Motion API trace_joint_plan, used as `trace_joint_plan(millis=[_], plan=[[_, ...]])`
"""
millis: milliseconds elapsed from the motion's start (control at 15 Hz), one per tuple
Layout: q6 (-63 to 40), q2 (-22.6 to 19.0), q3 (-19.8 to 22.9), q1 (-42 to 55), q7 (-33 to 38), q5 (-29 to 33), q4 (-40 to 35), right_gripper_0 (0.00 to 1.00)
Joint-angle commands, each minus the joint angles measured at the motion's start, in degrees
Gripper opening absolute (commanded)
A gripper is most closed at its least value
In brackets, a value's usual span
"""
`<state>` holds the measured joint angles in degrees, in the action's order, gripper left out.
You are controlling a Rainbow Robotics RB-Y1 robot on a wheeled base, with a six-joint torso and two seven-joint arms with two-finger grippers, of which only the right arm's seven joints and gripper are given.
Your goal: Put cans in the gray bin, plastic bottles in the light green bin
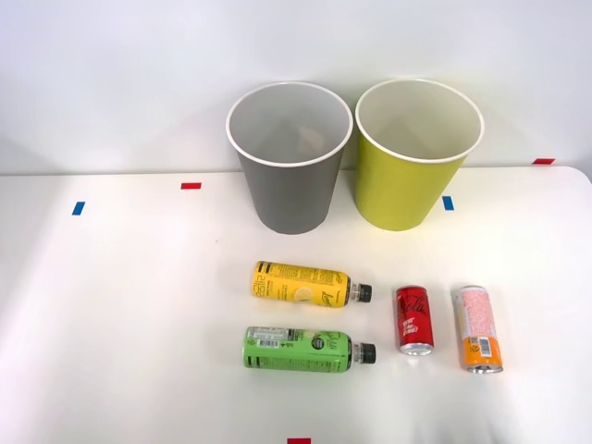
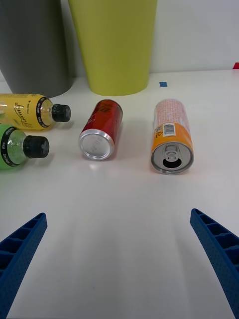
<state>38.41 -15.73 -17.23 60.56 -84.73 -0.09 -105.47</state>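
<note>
Sorting has yet to begin on the white table (image 1: pixel 111 305). From the front, the gray bin (image 1: pixel 289 185) and the light green bin (image 1: pixel 407 180) stand side by side at the far edge, gray on the left, neither visibly holding a can or bottle. Nearer lie all four items in a loose row: the yellow-labelled bottle (image 1: pixel 301 283) with the green-labelled bottle (image 1: pixel 296 350) just nearer, both caps pointing right; then the red can (image 1: pixel 414 318) and, farthest right, the pink-and-orange can (image 1: pixel 478 327). Everything remains to be binned.

From the right wrist, the gripper (image 2: pixel 119 249) hovers low on the near side of the cans, its blue ribbed fingers (image 2: pixel 22 244) spread wide and holding nothing. Both cans lie ahead with their ends toward the camera, the pink-and-orange can's opened top showing, well apart from the fingers.
</note>
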Motion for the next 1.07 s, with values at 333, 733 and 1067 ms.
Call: trace_joint_plan(millis=[333,733,1067], plan=[[0.00,0.00,0.00,0.00,0.00,0.00,0.00,1.00],[0.00,0.00,0.00,0.00,0.00,0.00,0.00,1.00],[0.00,0.00,0.00,0.00,0.00,0.00,0.00,1.00]])
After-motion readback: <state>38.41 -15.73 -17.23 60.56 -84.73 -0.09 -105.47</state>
